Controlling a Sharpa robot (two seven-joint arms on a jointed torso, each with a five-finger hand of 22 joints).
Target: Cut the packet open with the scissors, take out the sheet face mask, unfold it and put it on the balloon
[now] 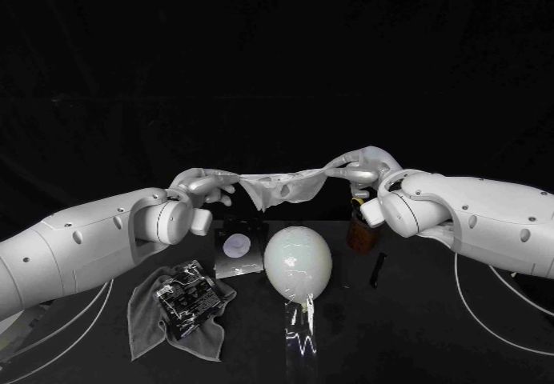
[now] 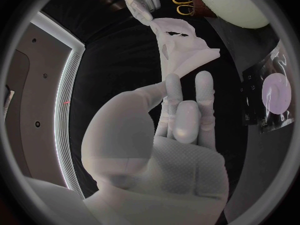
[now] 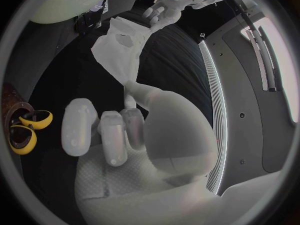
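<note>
The sheet face mask [image 1: 283,184] is being held up in the air, stretched out between the two hands above the worktop [image 1: 444,324]. One upper edge is being pinched by the fingers [image 1: 225,181] of the left hand [image 1: 206,186], and the opposite edge is being gripped by the right hand [image 1: 360,170]. The middle of the mask is sagging in loose folds. In the left wrist view the mask [image 2: 181,50] is being pinched at the tips of the left hand's fingers [image 2: 170,87], with the right hand [image 2: 139,0] clasping its far end.

The pale balloon [image 1: 298,260] is lying on the worktop below the mask and apart from it. The dark packet [image 1: 239,246] is lying just beside the balloon, on the robot's left. A grey cloth [image 1: 150,320] with a dark printed item on it is spread nearer the left arm. The yellow-handled scissors [image 3: 19,144] are being kept in a brown holder.
</note>
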